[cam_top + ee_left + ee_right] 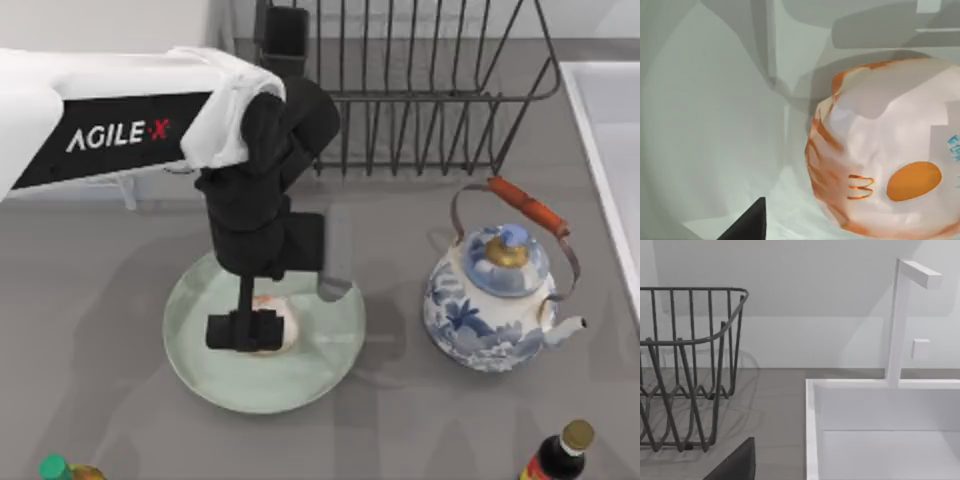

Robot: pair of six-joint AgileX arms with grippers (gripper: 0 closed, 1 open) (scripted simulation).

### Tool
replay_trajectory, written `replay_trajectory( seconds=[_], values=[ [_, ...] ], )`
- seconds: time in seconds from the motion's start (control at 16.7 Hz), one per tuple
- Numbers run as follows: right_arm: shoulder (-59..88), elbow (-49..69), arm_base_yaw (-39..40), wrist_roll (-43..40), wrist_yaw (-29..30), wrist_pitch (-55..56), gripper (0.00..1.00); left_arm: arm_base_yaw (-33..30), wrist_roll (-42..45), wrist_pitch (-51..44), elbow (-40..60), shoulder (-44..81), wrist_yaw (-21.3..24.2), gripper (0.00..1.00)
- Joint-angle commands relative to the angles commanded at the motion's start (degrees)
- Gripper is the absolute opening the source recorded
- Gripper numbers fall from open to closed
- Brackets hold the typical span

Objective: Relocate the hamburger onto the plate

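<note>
The left tool [246, 331] stands open at the rounded hamburger [272, 324], no clear long axis, over the plate [320, 360].

Blue-and-white teapot [492, 300] sits right of center on the gray tabletop [90, 300], wire dish rack [420, 90] at the far edge, white sink [885, 430] far right, dark-capped bottle [560, 455] near right, green-capped bottle [58, 468] near left.

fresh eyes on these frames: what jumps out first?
The left arm reaches over the pale green plate near the table's middle, its left gripper down at the hamburger sitting on it. To the right stands a blue-and-white teapot, with a wire rack behind.
</note>
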Motion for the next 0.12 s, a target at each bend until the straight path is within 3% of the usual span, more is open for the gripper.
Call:
replay_trajectory(
  seconds=[0.12],
  values=[
    [0.0,0.0,0.0,0.0,0.0,0.0,1.0,0.0,0.0,0.0,0.0,0.0,0.0,1.0]
  ],
)
